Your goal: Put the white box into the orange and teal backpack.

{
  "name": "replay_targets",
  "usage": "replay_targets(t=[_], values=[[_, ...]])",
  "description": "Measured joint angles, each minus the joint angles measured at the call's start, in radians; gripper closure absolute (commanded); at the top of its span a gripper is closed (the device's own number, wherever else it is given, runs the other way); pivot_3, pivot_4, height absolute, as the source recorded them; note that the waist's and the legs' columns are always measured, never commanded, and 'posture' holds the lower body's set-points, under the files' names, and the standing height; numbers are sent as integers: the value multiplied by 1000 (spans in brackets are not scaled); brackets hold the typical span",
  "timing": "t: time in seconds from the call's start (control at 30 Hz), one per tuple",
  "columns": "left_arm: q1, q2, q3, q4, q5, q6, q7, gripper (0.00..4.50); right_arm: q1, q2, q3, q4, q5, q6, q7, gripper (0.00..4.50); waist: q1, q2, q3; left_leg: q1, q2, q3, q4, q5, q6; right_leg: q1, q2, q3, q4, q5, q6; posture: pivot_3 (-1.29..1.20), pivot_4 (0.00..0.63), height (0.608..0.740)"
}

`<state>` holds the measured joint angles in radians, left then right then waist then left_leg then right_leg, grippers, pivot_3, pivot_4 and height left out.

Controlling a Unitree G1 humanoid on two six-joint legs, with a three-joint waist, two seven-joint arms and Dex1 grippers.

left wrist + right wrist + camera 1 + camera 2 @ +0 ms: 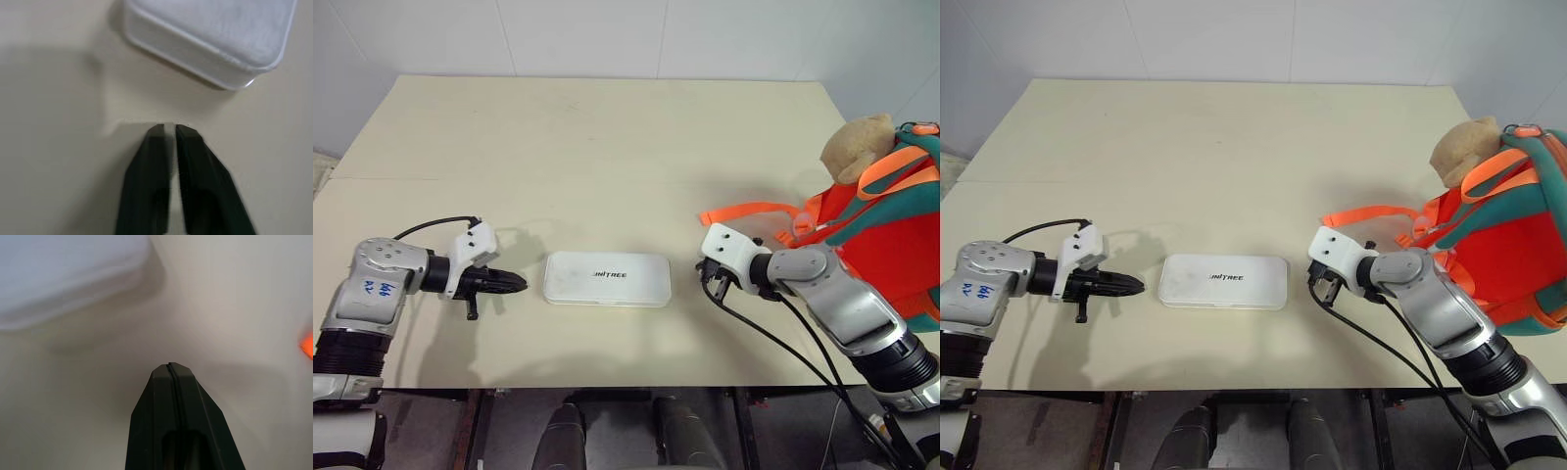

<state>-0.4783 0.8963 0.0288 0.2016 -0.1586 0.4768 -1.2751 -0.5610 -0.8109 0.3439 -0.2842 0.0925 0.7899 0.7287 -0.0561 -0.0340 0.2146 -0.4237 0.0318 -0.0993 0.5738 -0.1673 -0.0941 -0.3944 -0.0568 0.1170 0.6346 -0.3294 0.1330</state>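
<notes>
The white box (607, 279) lies flat on the table near the front edge, its dark lettering up, with a gripper off each short end. My left gripper (519, 284) points at its left end from a short way off; its fingers (151, 161) stand a narrow slit apart with nothing between them. Just off the box's right end, my right gripper (169, 365) is shut and holds nothing. The orange and teal backpack (891, 245) stands at the table's right edge, behind my right arm.
A tan plush bear (857, 147) sits on top of the backpack. An orange strap (744, 211) trails from the backpack onto the beige table (607, 147), close behind my right wrist. Black cables hang from both wrists.
</notes>
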Motion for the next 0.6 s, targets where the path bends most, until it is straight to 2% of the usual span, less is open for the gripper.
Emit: replay_targets(t=[0.33, 0.6], values=[[19, 20, 174, -128, -224, 274, 48, 40, 48, -18, -110, 20, 18, -124, 79, 89, -3, 0, 0, 0, 0, 0, 0, 0, 0, 0, 0, 0, 0, 2, 6, 0, 150, 740], [51, 47, 197, -129, -316, 341, 39, 11, 60, -2, -111, 20, 7, -194, 103, 34, -2, 0, 0, 0, 0, 0, 0, 0, 0, 0, 0, 0, 0, -1, 1, 0, 150, 740]])
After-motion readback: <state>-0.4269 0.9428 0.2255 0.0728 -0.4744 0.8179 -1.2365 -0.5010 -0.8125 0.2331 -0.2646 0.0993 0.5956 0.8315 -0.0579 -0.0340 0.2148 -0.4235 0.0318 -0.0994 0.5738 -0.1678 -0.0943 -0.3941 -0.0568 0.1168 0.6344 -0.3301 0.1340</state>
